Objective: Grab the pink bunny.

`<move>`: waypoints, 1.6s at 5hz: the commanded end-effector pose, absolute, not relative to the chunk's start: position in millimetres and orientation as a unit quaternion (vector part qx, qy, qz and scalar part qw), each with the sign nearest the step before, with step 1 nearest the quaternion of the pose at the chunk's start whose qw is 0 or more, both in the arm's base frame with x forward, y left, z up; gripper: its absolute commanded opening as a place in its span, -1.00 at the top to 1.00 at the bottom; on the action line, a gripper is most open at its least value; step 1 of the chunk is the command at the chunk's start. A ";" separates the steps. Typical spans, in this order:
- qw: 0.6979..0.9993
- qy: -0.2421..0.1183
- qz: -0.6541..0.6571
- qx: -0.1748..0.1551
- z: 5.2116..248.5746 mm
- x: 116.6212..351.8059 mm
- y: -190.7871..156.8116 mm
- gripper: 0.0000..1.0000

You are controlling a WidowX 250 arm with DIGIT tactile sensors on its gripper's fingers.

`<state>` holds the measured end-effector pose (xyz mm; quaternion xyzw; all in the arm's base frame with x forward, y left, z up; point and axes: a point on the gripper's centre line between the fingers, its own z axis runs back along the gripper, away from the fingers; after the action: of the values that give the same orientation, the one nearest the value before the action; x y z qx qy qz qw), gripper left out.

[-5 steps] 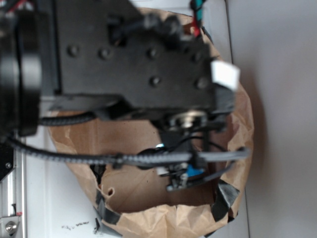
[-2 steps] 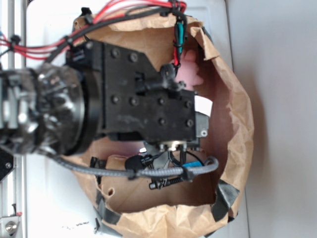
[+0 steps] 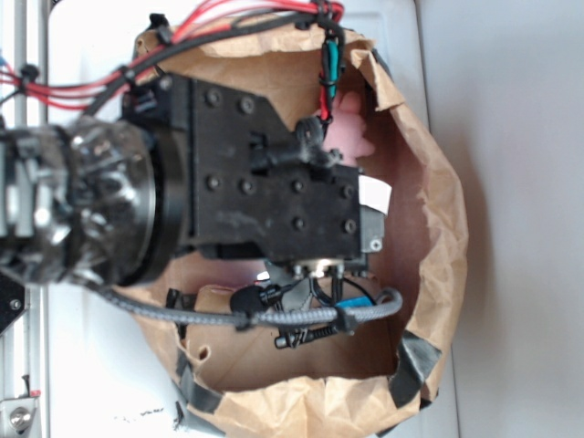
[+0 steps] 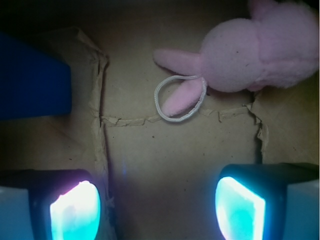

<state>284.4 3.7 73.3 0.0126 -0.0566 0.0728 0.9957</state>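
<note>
The pink bunny [image 4: 250, 50] lies on the brown paper floor at the upper right of the wrist view, a white loop [image 4: 177, 97] round one of its limbs. In the exterior view only a patch of the pink bunny [image 3: 349, 128] shows past the black arm. My gripper [image 4: 157, 210] stands open over bare paper, its glowing pads [image 4: 75, 212] wide apart, below and left of the bunny and not touching it. In the exterior view the arm's body hides the fingers.
A blue block [image 4: 32, 80] sits at the left edge of the wrist view. Everything lies inside a brown paper bag [image 3: 438, 228] with rolled, taped walls on a white table. Cables [image 3: 274, 315] hang across the bag's inside.
From a second ago the arm dropped away from the camera and shifted left, uncovering the bunny. Nothing has moved in the last half second.
</note>
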 end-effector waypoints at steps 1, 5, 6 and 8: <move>0.994 -0.085 0.070 0.007 90.6 293.5 3.9 -1.00; 0.985 -0.144 0.088 -0.028 149.0 309.0 44.6 -1.00; 0.985 -0.146 0.086 -0.033 157.1 306.2 47.4 -1.00; 0.984 -0.140 0.098 -0.041 161.8 301.3 43.8 -1.00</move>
<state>300.2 37.9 140.4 -0.0424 -0.1085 0.1026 0.9879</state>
